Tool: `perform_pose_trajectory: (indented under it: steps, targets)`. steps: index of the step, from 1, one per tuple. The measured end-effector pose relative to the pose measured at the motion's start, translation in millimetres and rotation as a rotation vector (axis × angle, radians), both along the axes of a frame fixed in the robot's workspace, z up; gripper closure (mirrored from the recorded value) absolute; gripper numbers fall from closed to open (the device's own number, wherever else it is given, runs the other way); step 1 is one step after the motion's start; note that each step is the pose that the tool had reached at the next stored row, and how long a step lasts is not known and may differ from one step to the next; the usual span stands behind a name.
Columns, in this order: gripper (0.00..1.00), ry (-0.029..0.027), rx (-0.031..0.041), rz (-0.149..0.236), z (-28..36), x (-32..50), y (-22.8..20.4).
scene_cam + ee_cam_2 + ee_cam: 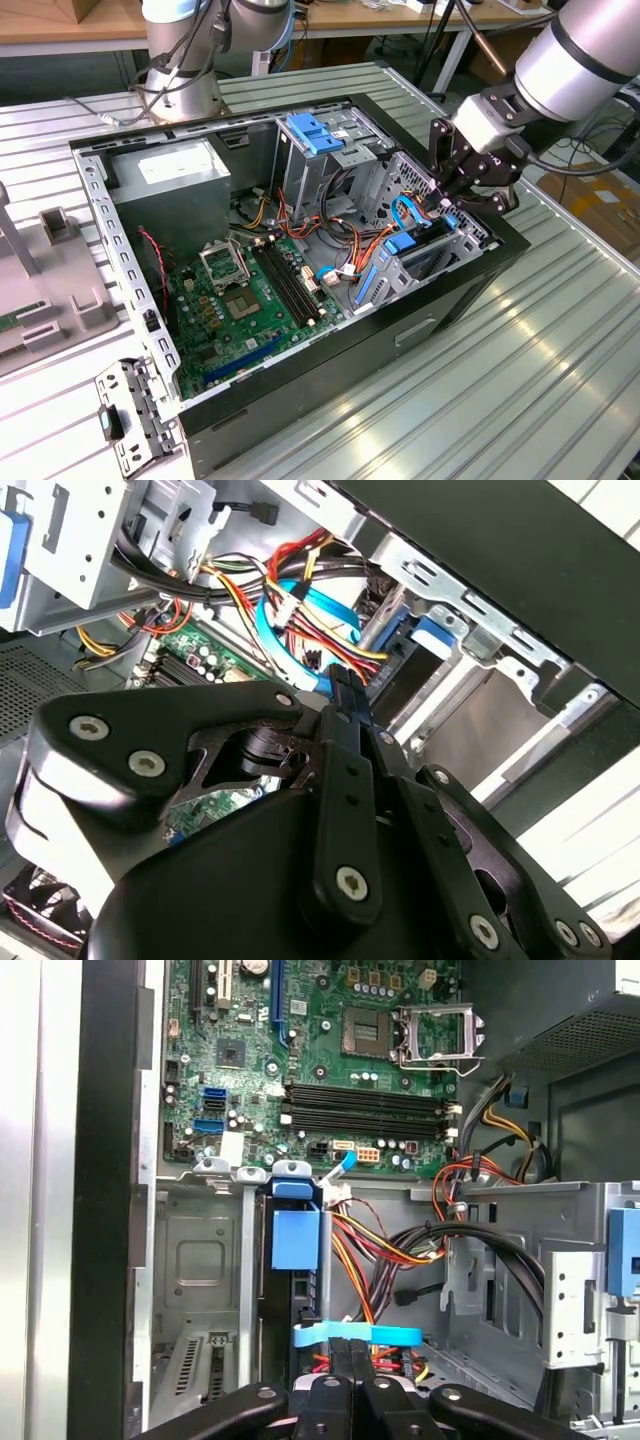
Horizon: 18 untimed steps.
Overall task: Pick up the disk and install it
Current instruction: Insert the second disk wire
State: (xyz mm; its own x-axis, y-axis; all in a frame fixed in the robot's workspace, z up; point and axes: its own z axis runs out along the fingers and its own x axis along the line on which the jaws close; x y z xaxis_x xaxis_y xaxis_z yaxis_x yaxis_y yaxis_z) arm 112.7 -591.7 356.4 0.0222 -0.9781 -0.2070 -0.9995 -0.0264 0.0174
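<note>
The disk (295,1240) stands edge-on in a slot of the drive bay, at the end of the open computer case (450,300) on the exterior view's right. Its blue side rail (402,244) faces up. My gripper (447,205) hangs just above that bay, among the cables. Both wrist views show its black fingers (336,1380) pressed together, shut, with nothing visible between them. The fingertips (343,685) are right next to a flat blue cable (355,1335) and a bundle of red and yellow wires (320,630). Most of the disk's body is hidden by the bay walls.
Inside the case lie a green motherboard (240,300), a grey power supply (170,175) and a tall metal cage with a blue cap (315,135). A loose metal bracket (130,410) and a grey fixture (50,290) sit on the ribbed table. Another arm's base (180,70) stands behind.
</note>
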Motion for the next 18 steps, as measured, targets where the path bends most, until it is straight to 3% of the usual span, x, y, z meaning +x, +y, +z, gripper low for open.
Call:
perform_pose_trajectory:
  steps: [2,4,18]
  targets:
    - [0.89,0.0000,0.0017,0.000,-0.1,0.0,-4.0]
    - [0.89,0.0002,0.0021,0.000,-0.8,0.0,-5.3]
    - [0.89,0.0029,0.0020,0.000,-11.1,0.0,-6.1]
